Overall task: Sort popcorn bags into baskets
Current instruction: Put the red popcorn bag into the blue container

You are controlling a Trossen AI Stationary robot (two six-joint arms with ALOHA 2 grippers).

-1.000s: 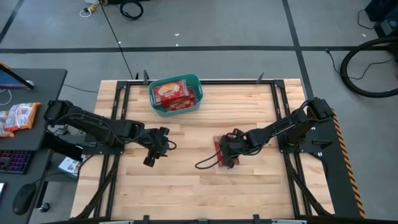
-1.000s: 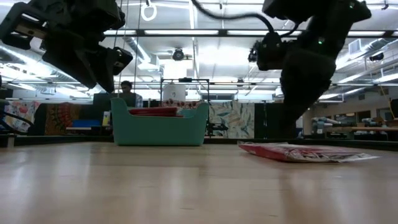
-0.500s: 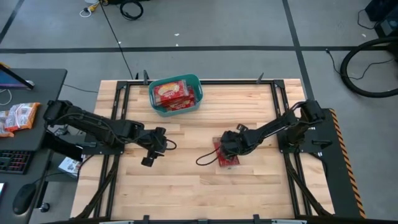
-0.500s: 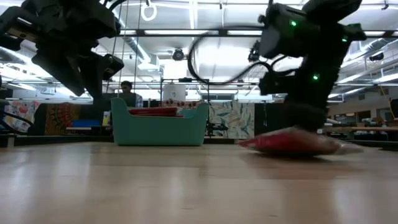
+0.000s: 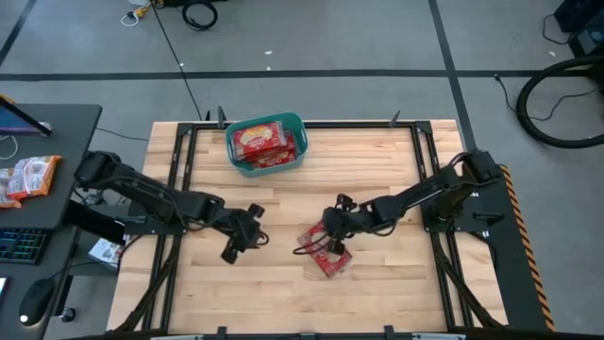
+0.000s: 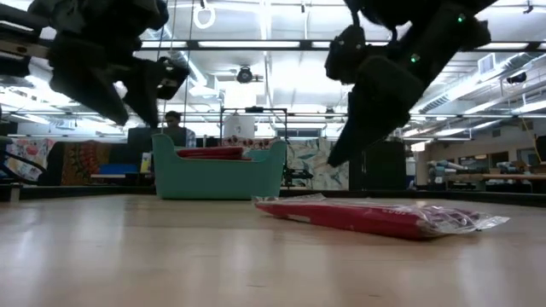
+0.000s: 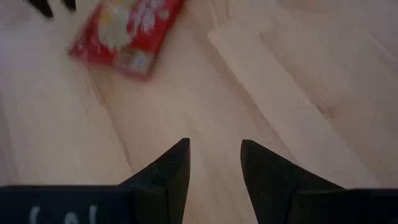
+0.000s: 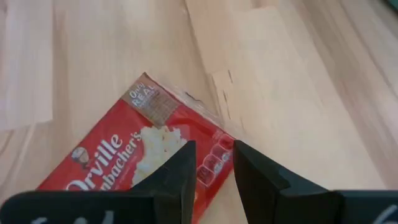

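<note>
right pincer (image 5: 332, 232) above popcorn bag (image 5: 326, 253), empty-jawed

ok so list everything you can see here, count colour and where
popcorn bag on the table: one, red, lying flat near the middle, below the right gripper
popcorn bags in the basket: red, count unclear
basket: one, teal, far edge of the table
table: one, light wood
snack packets: orange and white, on the dark desk at left
person: one, behind the basket
left gripper: dark, open, left of centre
right gripper: dark, open, above the bag
</note>
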